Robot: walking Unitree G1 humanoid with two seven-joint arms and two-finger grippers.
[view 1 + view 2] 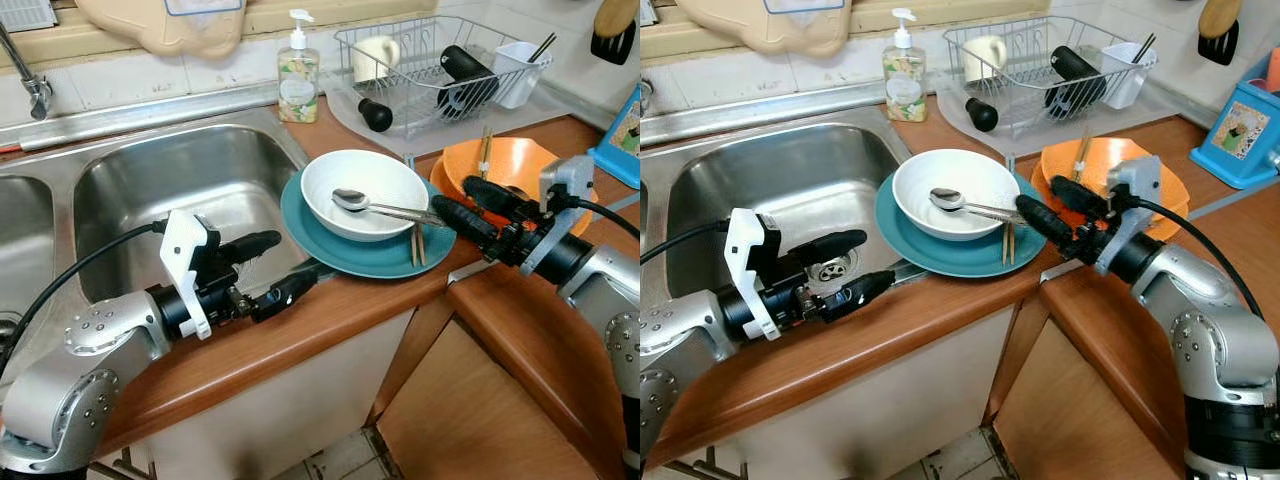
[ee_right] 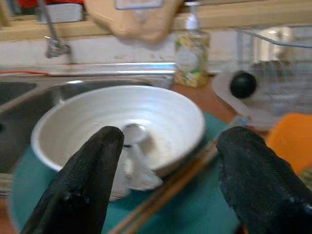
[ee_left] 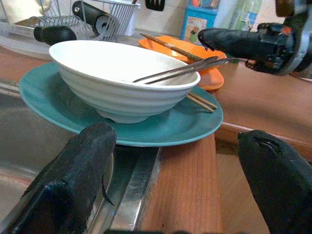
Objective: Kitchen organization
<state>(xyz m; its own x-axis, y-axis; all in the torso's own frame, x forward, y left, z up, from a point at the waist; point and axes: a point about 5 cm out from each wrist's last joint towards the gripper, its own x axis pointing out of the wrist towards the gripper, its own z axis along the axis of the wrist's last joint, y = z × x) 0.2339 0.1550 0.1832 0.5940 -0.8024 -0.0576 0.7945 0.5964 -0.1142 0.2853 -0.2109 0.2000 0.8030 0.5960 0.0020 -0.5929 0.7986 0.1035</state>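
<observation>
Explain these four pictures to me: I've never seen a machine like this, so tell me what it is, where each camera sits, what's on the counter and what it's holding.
This is a humanoid robot with two silver arms, each ending in two black fingers. The two wide pictures come from cameras in its head, looking down at a kitchen counter. The other two come from cameras on its wrists, looking out between the fingers.

On the counter a white bowl sits on a teal plate beside the sink. A spoon lies in the bowl, chopsticks rest on the plate, and an orange plate, a soap bottle and a dish rack stand behind.

The left gripper is open at the plate's near edge. The right gripper is open beside the spoon's handle. Neither holds anything yet.
</observation>
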